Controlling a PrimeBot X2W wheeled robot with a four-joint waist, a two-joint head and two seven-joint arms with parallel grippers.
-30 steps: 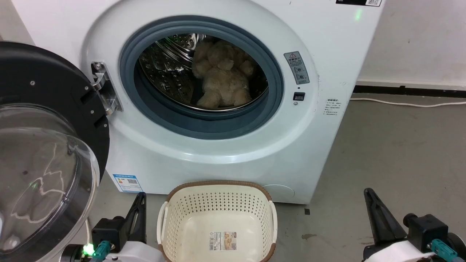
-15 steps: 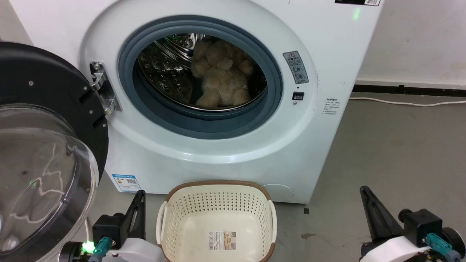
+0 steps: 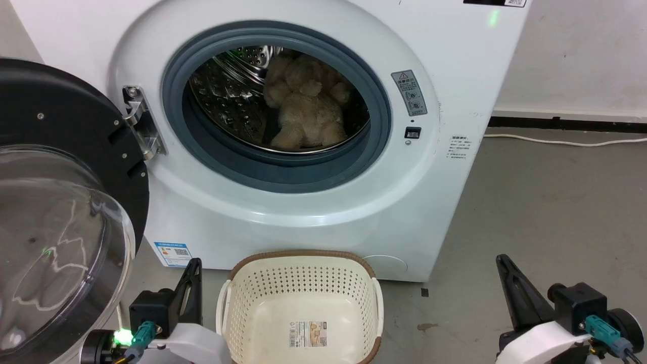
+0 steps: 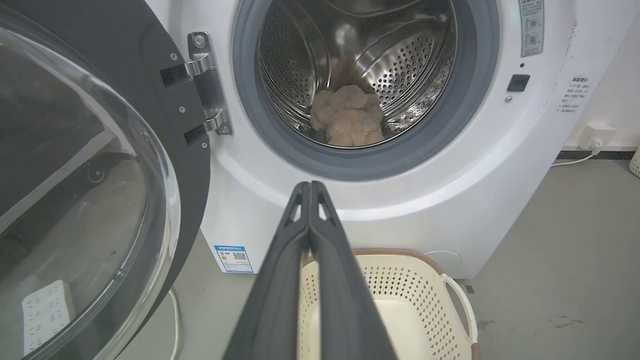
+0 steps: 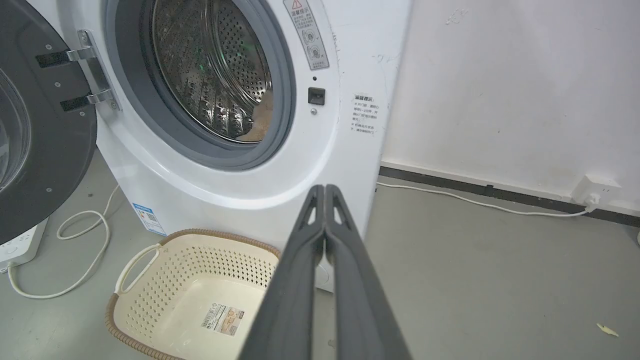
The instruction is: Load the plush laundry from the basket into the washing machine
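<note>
The plush laundry point(image 3: 308, 114) lies inside the steel drum of the washing machine point(image 3: 313, 222), at 12 o'clock from the basket point(image 3: 303, 275), which stands on the floor just before the washer. The door point(image 3: 65, 126) hangs wide open at 9 o'clock. The left gripper point(image 4: 310, 186), at 7 o'clock, and the right gripper point(image 5: 325, 189), at 5 o'clock, flank the basket, fingers pressed together. A beige sliver in the right wrist view is probably the toy.

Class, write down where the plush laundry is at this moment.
In the head view the plush laundry lies inside the washing machine, on the bottom of its steel drum behind the grey door ring, beyond the empty basket.
</note>
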